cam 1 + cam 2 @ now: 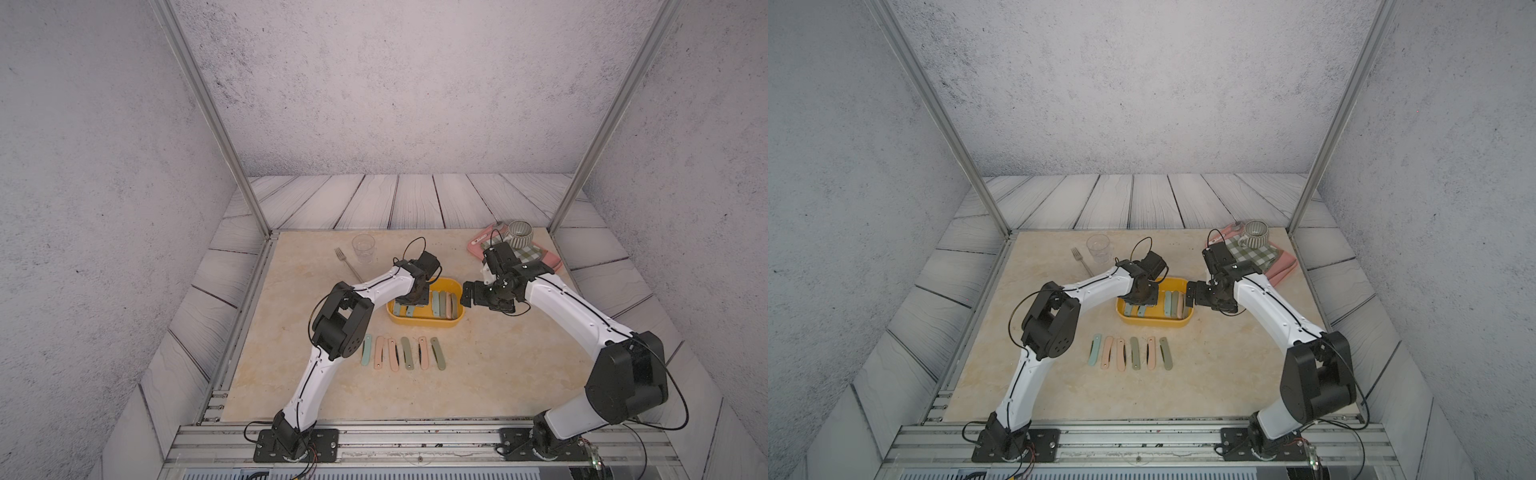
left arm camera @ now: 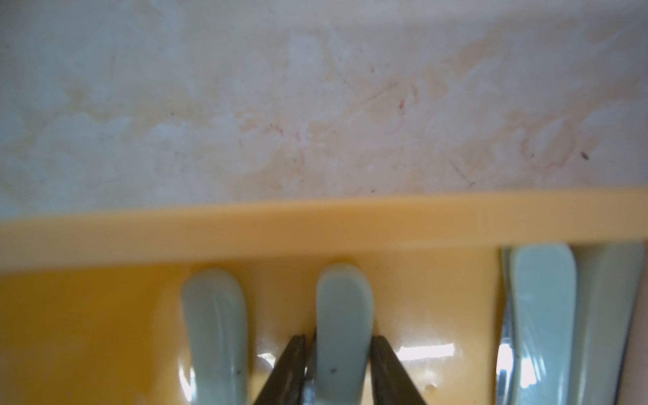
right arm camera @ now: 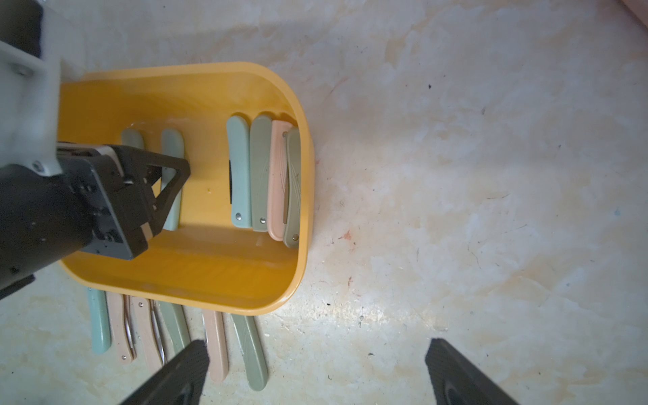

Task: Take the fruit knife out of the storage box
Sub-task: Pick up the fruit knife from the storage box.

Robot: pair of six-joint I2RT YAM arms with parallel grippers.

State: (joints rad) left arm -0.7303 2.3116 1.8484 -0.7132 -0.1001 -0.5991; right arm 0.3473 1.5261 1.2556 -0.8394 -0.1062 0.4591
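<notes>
Across the lower middle of both top views spread the marble-look table (image 1: pixel 511 374), and over it the left arm (image 1: pixel 316 374) and the right arm (image 1: pixel 582 316) bent inward toward the centre of the frame. Between them sat the storage box (image 1: pixel 424 325), placed, we judged, where either arm could reach it.

Below the box in the frame a row of six folded knives (image 1: pixel 401 353) lay on the table, side by side and apart. We took these for ones already out, spaced so that setting down the next would knock none. Inside the box a pack of four (image 3: pixel 261 175) sat tight together against the end wall nearest the right arm, and two more lay flat and separate toward the other end.

The left tool (image 1: pixel 409 297) reached down into the box over the fruit knife (image 2: pixel 345 315), the flat one nearer the pack, with its neighbour (image 2: pixel 214 315) apart from it. The jaws stood narrow across the handle's width. One black fingertip (image 2: pixel 382 361) was against the handle's side and the other just beside it, but we could not tell whether the grip was firm. We judged this knife was chosen because bare box floor on both sides gave the fingers room.

The right tool (image 3: pixel 315 371) hung wide open and empty above bare table near the box's end, parked, we supposed, clear of the left arm's work.
</notes>
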